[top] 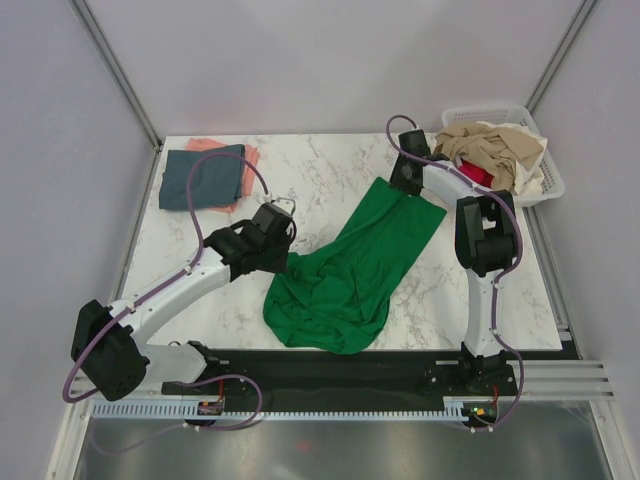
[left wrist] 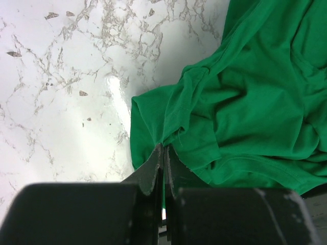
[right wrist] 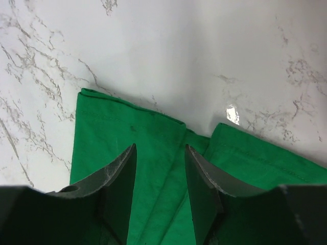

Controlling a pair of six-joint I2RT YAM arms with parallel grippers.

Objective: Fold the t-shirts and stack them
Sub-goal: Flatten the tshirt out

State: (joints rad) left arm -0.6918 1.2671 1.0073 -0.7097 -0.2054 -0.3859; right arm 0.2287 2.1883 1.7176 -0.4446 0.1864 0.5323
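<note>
Green t-shirt [top: 350, 270] is pinched in the left jaws; right jaws apart astride its hem.

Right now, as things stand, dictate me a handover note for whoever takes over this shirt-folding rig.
Left gripper: shut on a bunched edge of the bright green cloth t-shirt, lying unfolded on the marble table.
Right gripper: open, jaws straddling its far hem.
Done: slate blue-grey t-shirt lies folded on the salmon pink t-shirt, far left corner.
To do: fold and stack the green one, then the beige t-shirt and magenta-red t-shirt in the white slatted plastic basket.
</note>
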